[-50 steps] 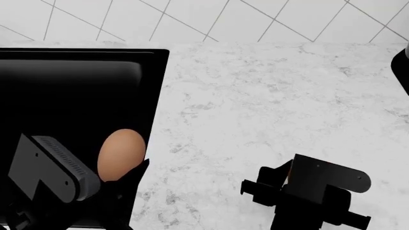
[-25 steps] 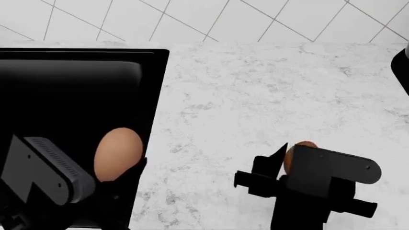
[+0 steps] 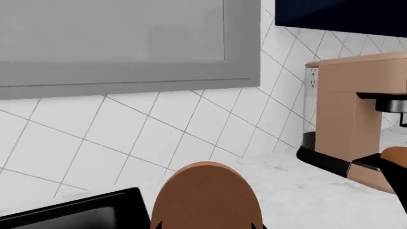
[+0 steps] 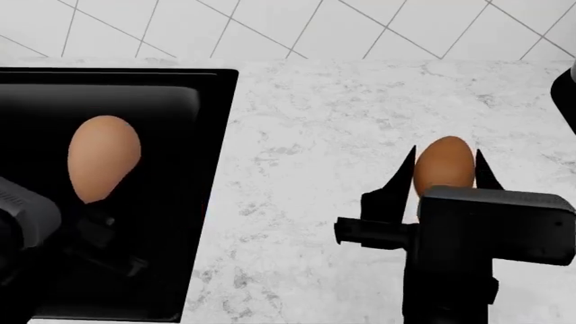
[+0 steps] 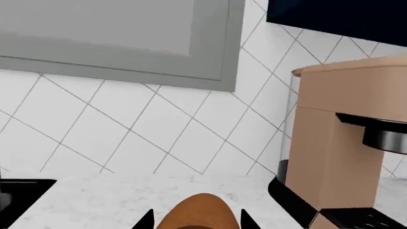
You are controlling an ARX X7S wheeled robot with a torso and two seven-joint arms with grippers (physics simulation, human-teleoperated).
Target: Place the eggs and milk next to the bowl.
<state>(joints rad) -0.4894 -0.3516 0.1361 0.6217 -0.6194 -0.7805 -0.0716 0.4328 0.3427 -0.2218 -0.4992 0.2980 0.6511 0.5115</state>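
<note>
Left wrist view: a tan-brown egg (image 3: 207, 196) fills the lower middle of the picture, its rounded end toward a white tiled wall (image 3: 159, 129). Dark fingertips (image 3: 160, 224) show at its base, so the left gripper (image 3: 207, 224) pinches this egg. Beyond it lie a marble counter (image 3: 299, 195), the corner of a black sink (image 3: 76, 212), a grey-framed panel (image 3: 127, 43) on the wall, and a tan-and-black coffee machine (image 3: 356, 119) with a wall outlet (image 3: 312, 78) beside it. A second brown rounded shape (image 3: 395, 155) peeks in at the picture's edge near the machine. No writing or brand can be read anywhere.

Head view: the left egg (image 4: 102, 156) hangs over the black sink (image 4: 180, 101), held from below by the left gripper (image 4: 94, 209), whose dark body runs off the picture's lower left. At the right, the other egg (image 4: 444, 165) sits between two pointed black fingers (image 4: 402, 177) of the right gripper (image 4: 444, 177), clamped on it above the white marble counter (image 4: 342, 121). The two eggs are well apart. Neither the bowl nor the milk shows here.

Right wrist view: the top of the right egg (image 5: 197, 212) rises between two dark fingertips (image 5: 147, 220), with the right gripper (image 5: 197, 220) closed around it. Ahead stand the tiled wall (image 5: 159, 129), the grey-framed panel (image 5: 127, 38) and the coffee machine (image 5: 343, 143) on the counter (image 5: 114, 195); the machine carries no legible label.
</note>
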